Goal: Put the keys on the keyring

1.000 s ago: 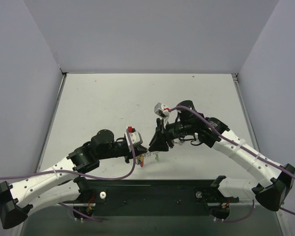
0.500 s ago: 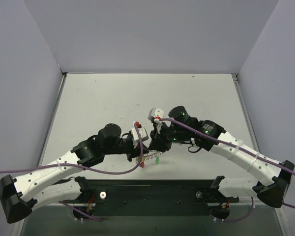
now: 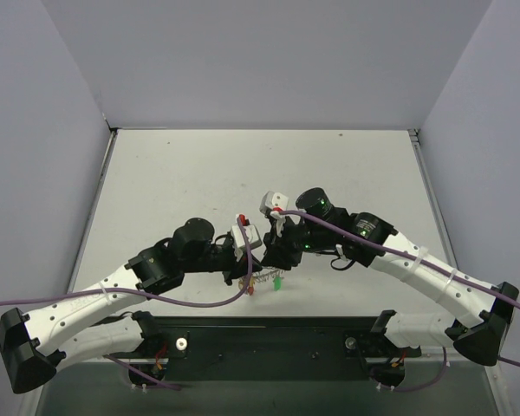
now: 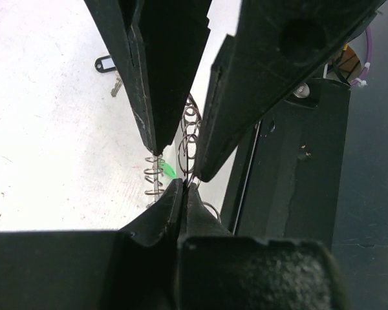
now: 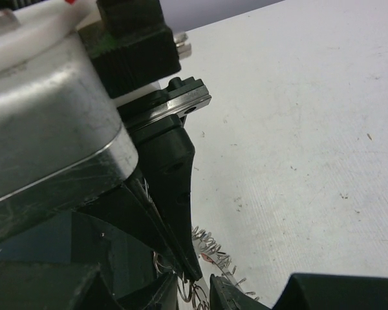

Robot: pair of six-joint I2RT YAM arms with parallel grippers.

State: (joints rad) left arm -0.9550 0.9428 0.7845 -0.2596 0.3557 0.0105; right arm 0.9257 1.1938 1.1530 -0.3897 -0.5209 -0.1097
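As seen from the top external camera, both arms reached inward and met over the near middle of the counter (image 3: 199, 173). The left pincer (image 3: 247, 272) and right pincer (image 3: 273, 263) were nearly touching, tips pointed mostly sideways, toward each other. The keyring (image 3: 262, 277) sat directly beneath them. A green key (image 3: 277, 282) showed at its right end and a red key (image 3: 250, 290) at its left. From this height, neither pincer's state could be read.

Left wrist view: the left pincer (image 4: 183, 188) had its tips pressed together, with the rim wire of the keyring (image 4: 191, 132) caught right at them. The right pincer (image 4: 180, 161) came in from above with its fingers apart, the gap narrowing toward the tips. The coiled rim ran through that gap; whether it touched either finger could not be told. The head of the green key (image 4: 169, 170) was just beside the rim, below the right pincer's left-hand tip. A black key (image 4: 107, 63) lay flat on the counter (image 4: 45, 129), well apart from the ring.

Right wrist view: the left pincer (image 5: 189, 271) filled the left half, fingers closed to a point. Loops of the keyring (image 5: 210, 248) bunched around that point, well above the counter (image 5: 297, 129). Only the edges of the right pincer's own fingers showed, at the bottom of the frame.
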